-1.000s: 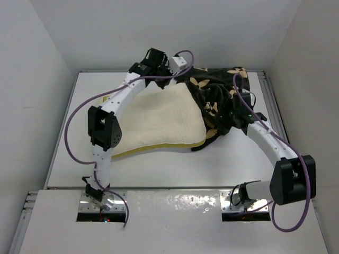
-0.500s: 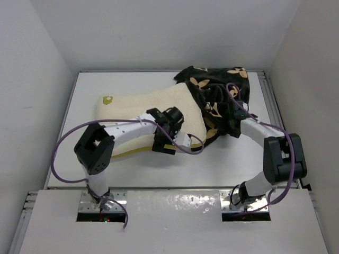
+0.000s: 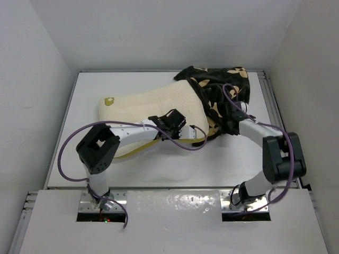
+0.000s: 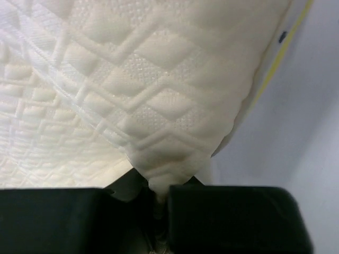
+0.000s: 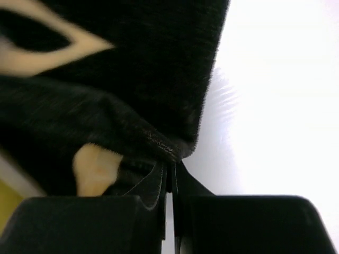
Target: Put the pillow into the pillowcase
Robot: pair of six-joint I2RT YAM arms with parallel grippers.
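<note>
left gripper [image 4: 159,197]: pinching pillow [image 3: 140,108] near edge
right gripper [image 5: 169,180]: clamped on pillowcase [image 3: 225,84] hem
relation: case lies right of pillow; long axis left-right, feed rightward

Close view from the wrist. The right hand [image 5: 168,182] sits at the bottom edge, its two dark fingers [image 5: 79,225] pressed together and pinching a folded edge of the pillowcase [image 5: 137,69]. The black plush fabric fills the upper left, with a blurred tan petal [image 5: 37,47] above and a second tan patch [image 5: 95,169] near the pinch. Bright white counter [image 5: 275,116] shows on the right.
</note>
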